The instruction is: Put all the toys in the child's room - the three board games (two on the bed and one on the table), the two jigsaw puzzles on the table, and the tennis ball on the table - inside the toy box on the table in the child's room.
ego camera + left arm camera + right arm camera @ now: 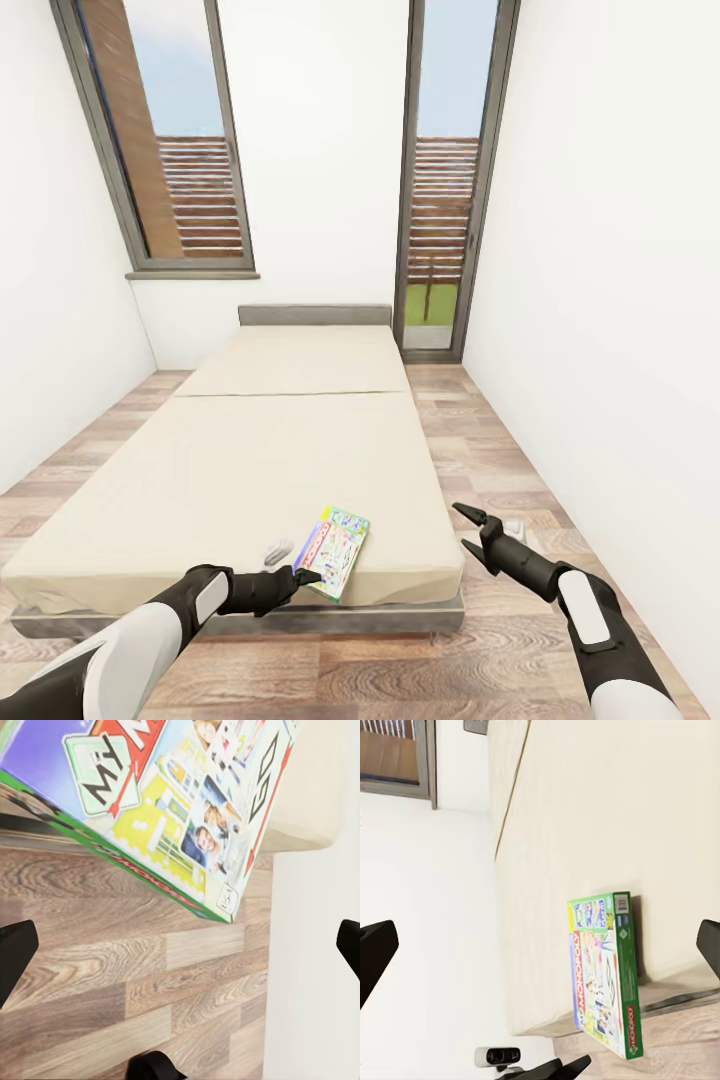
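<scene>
We see the MONOPOLY board game (334, 551) overhanging the bed's (250, 450) near edge, our left end effector (303, 577) beside it, right end effector (470, 528) over bare floor (500, 460), both wide.

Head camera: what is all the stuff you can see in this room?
bed: one, beige cover, grey frame and headboard, middle of the room.
board game: one, colourful with a green edge, at the bed's near corner, overhanging the edge.
windows: two, tall, grey-framed, in the far wall.
floor: light wood planks around the bed.
walls: plain white.
left pincer: black, open, at the board game's near edge.
right pincer: black, open, over the floor beside the bed.
</scene>
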{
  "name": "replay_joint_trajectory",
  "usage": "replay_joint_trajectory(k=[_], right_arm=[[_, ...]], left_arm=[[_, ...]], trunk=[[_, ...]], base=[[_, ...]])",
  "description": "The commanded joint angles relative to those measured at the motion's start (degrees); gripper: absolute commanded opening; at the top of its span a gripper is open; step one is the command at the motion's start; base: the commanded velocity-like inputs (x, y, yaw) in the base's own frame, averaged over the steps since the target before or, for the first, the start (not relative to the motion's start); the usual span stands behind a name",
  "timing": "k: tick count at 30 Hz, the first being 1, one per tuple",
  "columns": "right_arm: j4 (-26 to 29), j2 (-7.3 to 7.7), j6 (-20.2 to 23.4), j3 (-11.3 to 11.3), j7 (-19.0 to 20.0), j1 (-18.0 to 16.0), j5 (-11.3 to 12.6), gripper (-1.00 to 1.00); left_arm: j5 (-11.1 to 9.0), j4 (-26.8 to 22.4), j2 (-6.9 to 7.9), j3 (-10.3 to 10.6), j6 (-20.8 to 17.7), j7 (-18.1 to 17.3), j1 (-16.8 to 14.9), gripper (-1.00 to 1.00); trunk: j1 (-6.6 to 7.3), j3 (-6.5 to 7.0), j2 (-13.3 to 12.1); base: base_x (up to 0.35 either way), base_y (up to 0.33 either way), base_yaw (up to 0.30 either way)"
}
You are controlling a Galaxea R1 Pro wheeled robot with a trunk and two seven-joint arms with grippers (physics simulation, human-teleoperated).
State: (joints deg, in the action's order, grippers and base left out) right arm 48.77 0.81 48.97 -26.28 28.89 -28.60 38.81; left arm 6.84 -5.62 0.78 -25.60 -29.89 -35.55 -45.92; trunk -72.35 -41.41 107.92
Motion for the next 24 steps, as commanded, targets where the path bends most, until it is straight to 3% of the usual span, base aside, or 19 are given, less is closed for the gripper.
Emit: replay_joint_trajectory(k=[1, 11, 15, 24], right_arm=[[0.03, -0.02, 0.35, -0.22, 0.3, -0.05, -0.06, 1.0], [0.19, -0.02, 0.48, -0.39, 0.54, -0.09, 0.49, 1.0], [0.25, -0.02, 0.49, -0.42, 0.85, -0.11, 0.59, 1.0], [0.27, 0.06, 0.36, -0.43, 8.16, -0.12, 0.14, 1.0]], left_arm=[[0.59, -0.09, -0.07, -0.5, -0.35, -0.26, 0.0, 1.0], [0.54, -0.06, -0.04, -0.6, -0.31, -0.63, -0.04, 1.0], [0.54, -0.06, 0.02, -0.6, -0.34, -2.6, -0.05, 1.0], [0.47, -0.09, 0.92, -0.8, -0.43, -8.82, -0.05, 1.0]], trunk=[[0.01, -0.06, 0.03], [0.01, -0.06, 0.03], [0.01, -0.06, 0.03], [-1.97, -1.67, 3.64]], base=[[0.0, 0.0, 0.0], [0.0, 0.0, 0.0], [0.0, 0.0, 0.0], [0.0, 0.0, 0.0]])
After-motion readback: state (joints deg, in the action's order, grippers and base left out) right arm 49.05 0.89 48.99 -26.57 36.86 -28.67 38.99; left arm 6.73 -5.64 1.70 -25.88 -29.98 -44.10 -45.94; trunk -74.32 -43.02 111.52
